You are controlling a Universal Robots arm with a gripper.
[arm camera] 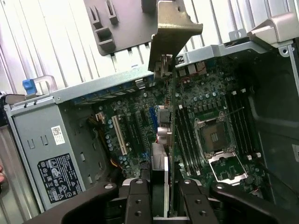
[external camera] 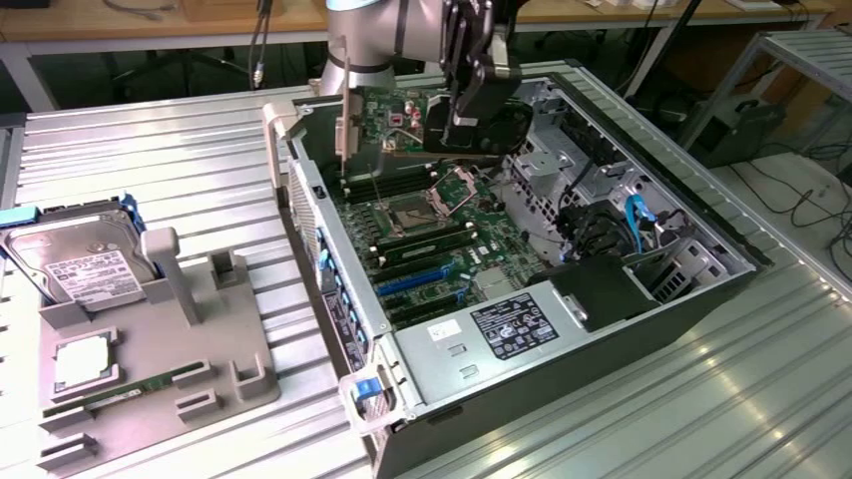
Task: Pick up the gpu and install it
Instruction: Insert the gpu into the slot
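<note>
The gpu [external camera: 394,124] hangs on edge over the far end of the open computer case [external camera: 309,200], with its pale metal bracket [external camera: 349,130] toward the exterior view's left. My gripper [external camera: 460,135] is shut on the card's upper edge. From the wrist, the card [arm camera: 172,135] shows edge-on between my two black fingers [arm camera: 138,201], and the bracket [arm camera: 172,32] reaches out past the case wall. Below it lies the motherboard [external camera: 440,235], where the card hovers above the RAM slots beside the CPU socket [arm camera: 216,135]. The blue and black expansion slots [external camera: 415,282] sit nearer the power supply.
The power supply [external camera: 513,324] fills the case's near end, and drive bays with blue cables [external camera: 637,225] line its right side. On the exterior view's left, a grey holder [external camera: 160,374] carries a hard drive [external camera: 78,264] and a green RAM stick [external camera: 123,393]. Ribbed metal table all round.
</note>
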